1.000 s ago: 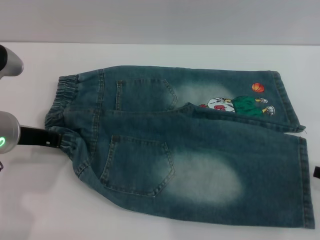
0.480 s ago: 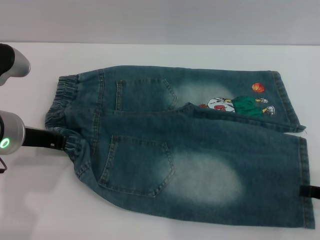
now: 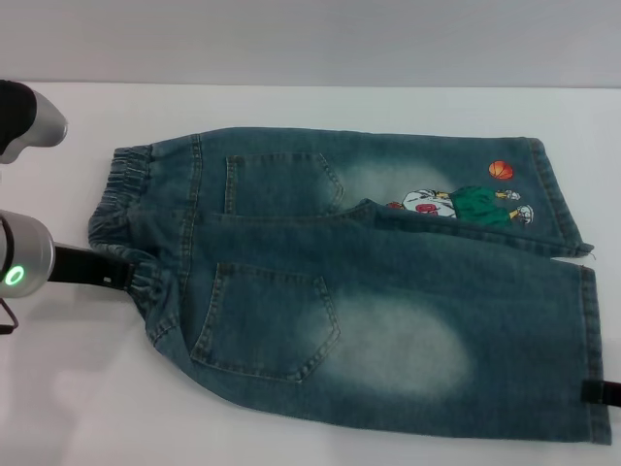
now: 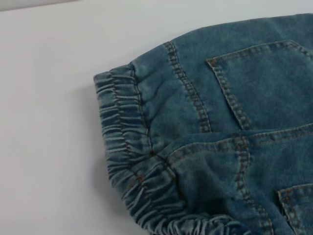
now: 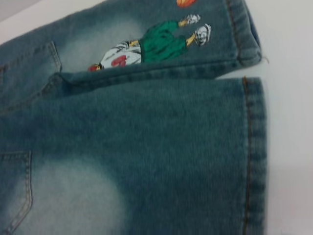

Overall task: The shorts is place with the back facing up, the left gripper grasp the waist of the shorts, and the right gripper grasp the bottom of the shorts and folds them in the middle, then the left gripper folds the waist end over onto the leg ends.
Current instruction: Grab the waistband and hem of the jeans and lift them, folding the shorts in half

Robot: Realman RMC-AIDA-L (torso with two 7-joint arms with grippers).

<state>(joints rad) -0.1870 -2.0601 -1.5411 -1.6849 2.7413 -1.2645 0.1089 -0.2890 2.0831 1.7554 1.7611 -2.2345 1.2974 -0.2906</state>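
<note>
Nearest you, the near leg of the shorts lies flat on the white table, back side up, one patch pocket and a pale washed patch showing. The right gripper pokes in from the right edge as a thin black piece touching the near leg hem; you can't tell from any view whether it is open or clamped on the fabric. In the right wrist view you see both leg hems and the denim, no fingers.

On your left, the left gripper sits at the near end of the waist, its black finger running from the silver wrist with the green ring right up to the gathered elastic. The tip is buried in the ruffles, so open or closed is not readable. The left wrist view shows the ruffled waistband and back seams, no fingers either.

Farther back, the far leg lies flat with the second pocket. Its hem carries the cartoon print, a figure in green with an orange basketball above. The near leg overlaps the far one along the middle. No readable writing or brand label anywhere. No containers in view.
</note>
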